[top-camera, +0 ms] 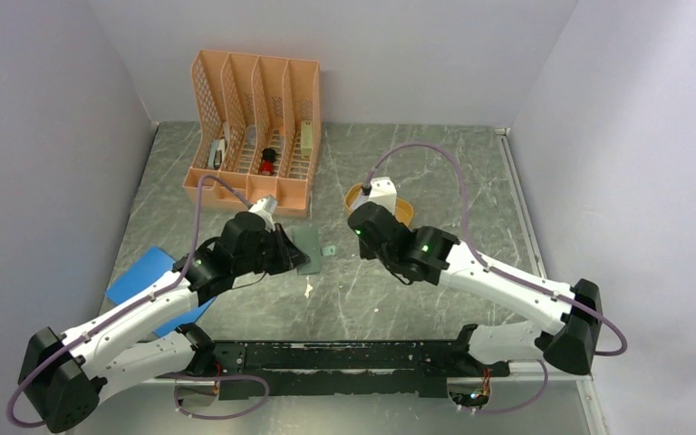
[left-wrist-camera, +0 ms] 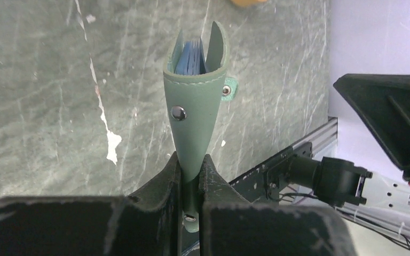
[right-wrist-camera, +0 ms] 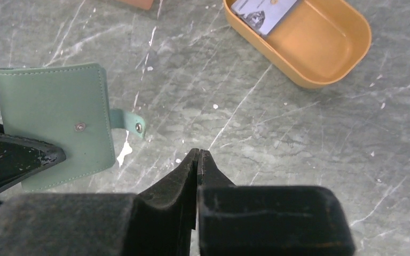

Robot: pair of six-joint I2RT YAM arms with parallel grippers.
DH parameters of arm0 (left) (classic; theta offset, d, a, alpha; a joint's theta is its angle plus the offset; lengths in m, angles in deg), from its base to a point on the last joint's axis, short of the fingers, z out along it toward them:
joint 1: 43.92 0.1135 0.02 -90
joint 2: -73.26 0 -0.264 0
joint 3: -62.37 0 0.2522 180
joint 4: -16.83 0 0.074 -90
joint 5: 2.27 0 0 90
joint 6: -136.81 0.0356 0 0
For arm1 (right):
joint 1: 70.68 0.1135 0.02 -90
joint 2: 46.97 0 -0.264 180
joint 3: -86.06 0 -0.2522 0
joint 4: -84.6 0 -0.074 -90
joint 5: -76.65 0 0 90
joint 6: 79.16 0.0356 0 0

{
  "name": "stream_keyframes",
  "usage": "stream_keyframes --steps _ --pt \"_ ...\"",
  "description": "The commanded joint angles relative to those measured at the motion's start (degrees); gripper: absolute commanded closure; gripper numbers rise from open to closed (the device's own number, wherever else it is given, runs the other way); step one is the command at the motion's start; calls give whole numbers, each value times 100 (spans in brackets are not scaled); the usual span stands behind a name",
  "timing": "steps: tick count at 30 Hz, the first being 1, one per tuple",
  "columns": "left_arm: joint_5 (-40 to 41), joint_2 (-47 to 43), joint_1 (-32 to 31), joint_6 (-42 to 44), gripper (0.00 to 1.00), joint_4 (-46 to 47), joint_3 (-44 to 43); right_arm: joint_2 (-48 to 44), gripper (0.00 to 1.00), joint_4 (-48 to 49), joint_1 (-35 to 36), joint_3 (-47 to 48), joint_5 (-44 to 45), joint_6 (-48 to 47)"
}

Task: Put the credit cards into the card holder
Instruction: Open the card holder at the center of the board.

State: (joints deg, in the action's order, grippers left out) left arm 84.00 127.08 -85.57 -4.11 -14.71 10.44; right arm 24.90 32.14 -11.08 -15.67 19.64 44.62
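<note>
The grey-green card holder [top-camera: 309, 246] is pinched by one edge in my left gripper [top-camera: 292, 252] and held off the table. In the left wrist view the holder [left-wrist-camera: 195, 112] stands up from the shut gripper [left-wrist-camera: 191, 160], slightly spread at its far end, with blue pockets showing inside. In the right wrist view the holder [right-wrist-camera: 53, 112] shows its snap tab. My right gripper [right-wrist-camera: 198, 154] is shut with nothing visible in it, to the right of the holder and above bare table. One credit card [right-wrist-camera: 264, 12] lies in the orange oval tray [right-wrist-camera: 325, 58].
An orange slotted organiser [top-camera: 254, 127] with small items stands at the back left. A bright blue flat sheet [top-camera: 149, 281] lies under the left arm. The tray [top-camera: 403, 208] sits just behind the right wrist [top-camera: 355, 222]. A black rail [top-camera: 344, 358] runs along the near edge.
</note>
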Motion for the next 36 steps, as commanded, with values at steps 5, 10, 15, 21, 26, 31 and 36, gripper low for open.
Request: stream_keyframes --steps 5,10,15,21,26,31,36 --pt "-742 -278 25 -147 95 1254 325 -1013 55 1677 -1112 -1165 -2878 184" --pt "-805 -529 27 -101 95 1268 336 -804 48 2103 -1388 -1355 -3945 362" --pt "-840 -693 28 -88 95 1195 330 -666 49 2570 -1533 -1538 -4471 577" --pt "-857 -818 25 -59 95 1115 260 -441 56 2680 -1608 -1523 -4591 661" --pt "-897 -862 25 -83 95 1123 274 -236 70 2827 -1645 -1512 -4773 718" --pt "-998 -820 31 -66 95 1204 357 -208 95 2902 -1653 -1547 -4795 641" --pt "-979 -633 25 208 94 1033 426 -390 100 2552 -1654 -1504 -4429 270"
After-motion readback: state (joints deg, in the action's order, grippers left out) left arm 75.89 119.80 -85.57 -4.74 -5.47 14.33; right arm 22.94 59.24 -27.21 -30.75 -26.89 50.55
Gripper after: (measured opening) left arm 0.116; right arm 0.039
